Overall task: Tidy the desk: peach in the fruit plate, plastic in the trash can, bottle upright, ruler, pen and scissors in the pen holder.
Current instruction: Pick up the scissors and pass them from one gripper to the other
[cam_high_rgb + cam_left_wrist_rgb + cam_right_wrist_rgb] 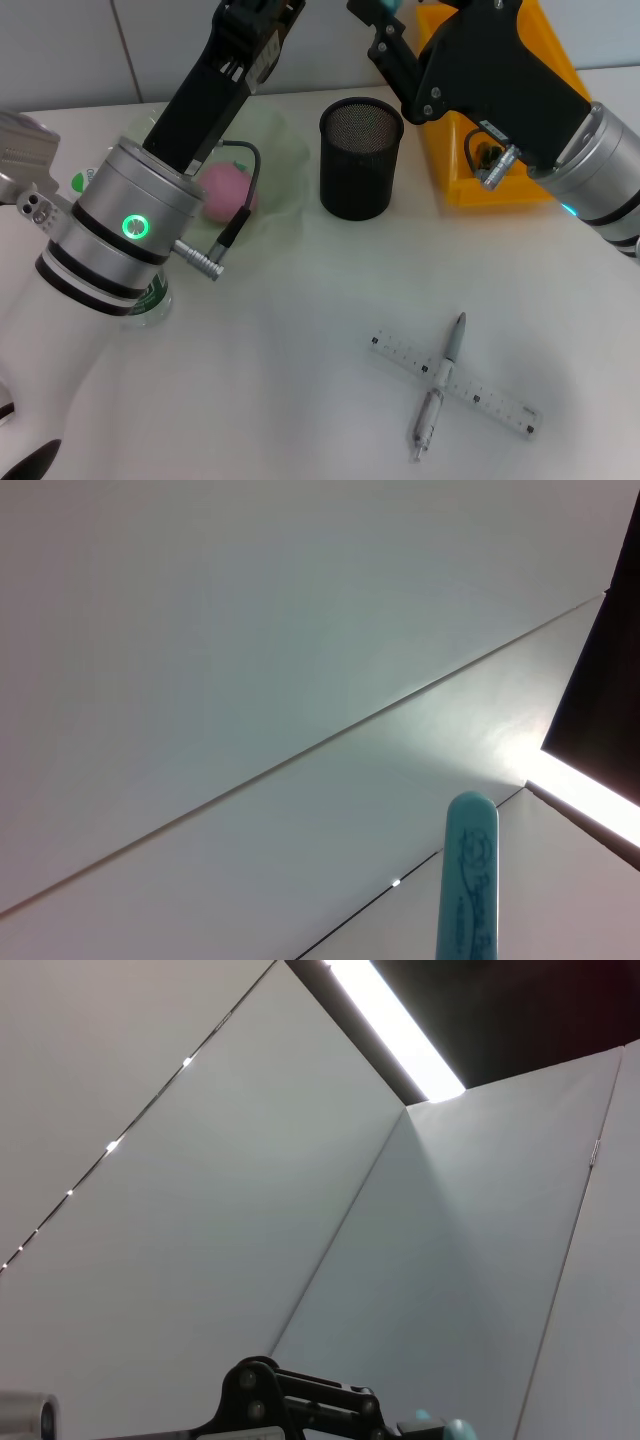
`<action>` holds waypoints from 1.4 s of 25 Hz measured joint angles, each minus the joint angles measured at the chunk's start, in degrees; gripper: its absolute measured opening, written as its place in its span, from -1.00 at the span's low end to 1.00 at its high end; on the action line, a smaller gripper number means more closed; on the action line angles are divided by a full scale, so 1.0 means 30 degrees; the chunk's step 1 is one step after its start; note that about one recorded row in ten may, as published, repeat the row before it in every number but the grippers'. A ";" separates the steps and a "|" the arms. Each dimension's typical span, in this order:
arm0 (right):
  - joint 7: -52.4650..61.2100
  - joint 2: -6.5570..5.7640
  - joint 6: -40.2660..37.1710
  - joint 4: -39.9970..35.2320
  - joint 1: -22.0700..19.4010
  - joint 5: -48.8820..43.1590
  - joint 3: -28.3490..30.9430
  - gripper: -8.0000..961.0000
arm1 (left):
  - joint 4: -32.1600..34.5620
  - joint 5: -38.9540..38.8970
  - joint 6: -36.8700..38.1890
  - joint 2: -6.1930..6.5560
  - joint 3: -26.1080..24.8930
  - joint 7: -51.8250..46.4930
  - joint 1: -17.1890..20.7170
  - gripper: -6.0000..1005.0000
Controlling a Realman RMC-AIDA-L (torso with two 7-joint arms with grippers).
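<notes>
A pink peach (pixel 226 190) lies on the pale green fruit plate (pixel 282 150). The black mesh pen holder (pixel 360 160) stands upright at centre. Near the table's front, a grey pen (pixel 441 385) lies crossed over a clear ruler (pixel 480 397). My right gripper (pixel 385 15) is raised above and behind the holder, part open near the teal scissors (pixel 389 5). Their rounded end (pixel 470 880) shows in the left wrist view. My left gripper (pixel 262 12) is lifted over the plate, shut on the scissors, its fingers cut off by the picture's edge. A bottle (pixel 152 298) is mostly hidden under my left arm.
The orange trash can (pixel 455 150) stands behind my right arm, right of the pen holder. A grey fixture (pixel 22 140) is mounted on my left arm. Both wrist views look up at white wall panels and a ceiling light.
</notes>
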 joint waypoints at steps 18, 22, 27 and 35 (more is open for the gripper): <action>0.0000 -0.0002 -0.0184 0.0078 -0.0008 0.0032 -0.0185 -0.61 | -0.0002 0.0000 0.0006 0.0000 0.0078 -0.0051 0.0043 -0.21; 0.0000 -0.0003 -0.0202 0.0104 -0.0009 0.0035 -0.0206 -0.64 | -0.0002 -0.0016 0.0022 0.0001 0.0149 -0.0052 0.0037 -0.21; -0.0001 -0.0004 -0.0260 0.0120 -0.0024 0.0037 -0.0203 -0.80 | -0.0002 -0.0029 0.0043 0.0002 0.0187 0.0003 0.0031 -0.20; -0.0036 0.0000 -0.0502 0.0119 -0.0065 0.0046 -0.0211 -0.81 | -0.0013 0.0076 0.0252 0.0000 0.0246 0.0564 -0.0071 -0.19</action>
